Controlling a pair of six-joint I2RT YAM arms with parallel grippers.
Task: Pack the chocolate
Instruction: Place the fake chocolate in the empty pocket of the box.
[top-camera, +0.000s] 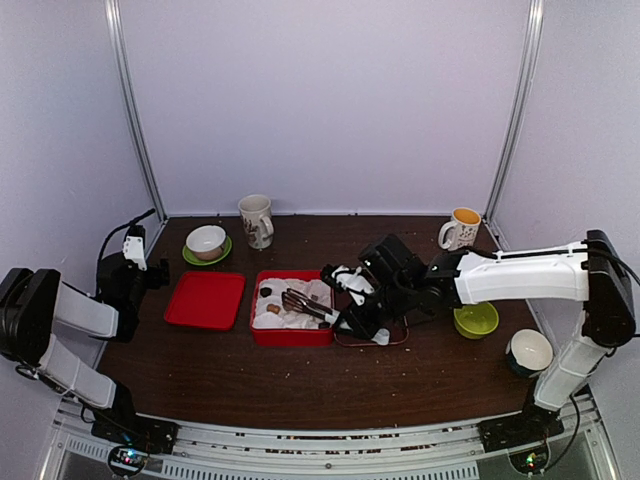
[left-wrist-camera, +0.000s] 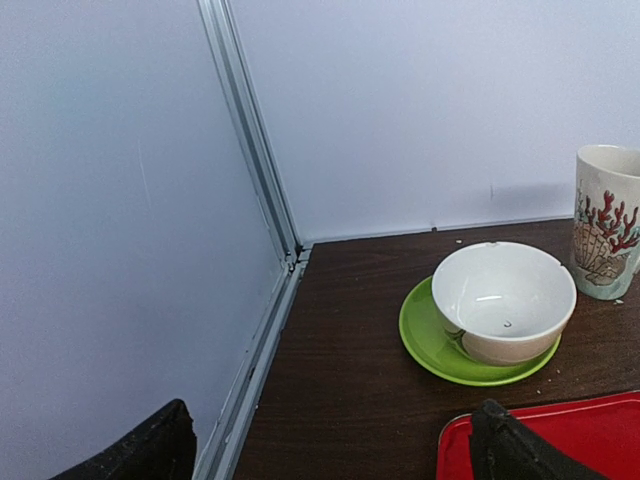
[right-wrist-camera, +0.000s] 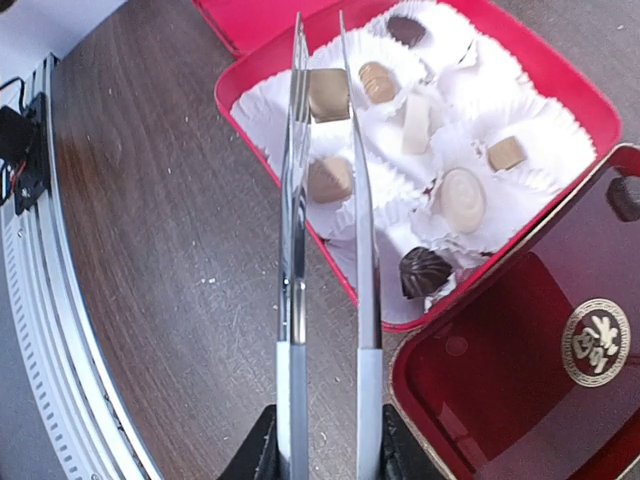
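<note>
1. The tongs (right-wrist-camera: 293, 250) are gripped by the narrowed right gripper (right-wrist-camera: 325, 455), blades slightly apart above the box (right-wrist-camera: 600, 110).
2. The chocolate (right-wrist-camera: 461, 198) is seated in the box's white paper cups (right-wrist-camera: 270, 110); two brown pieces are seen between the blades.
3. A gold-emblem lid (right-wrist-camera: 500, 380) lies just beside the box, under that gripper.
4. The left gripper (left-wrist-camera: 330, 458) is spread wide, holding nothing, by the left wall, near a bowl (left-wrist-camera: 500, 300) on a green saucer (left-wrist-camera: 425, 345), a mug (left-wrist-camera: 605, 220) and a red tray (left-wrist-camera: 580, 440).
</note>
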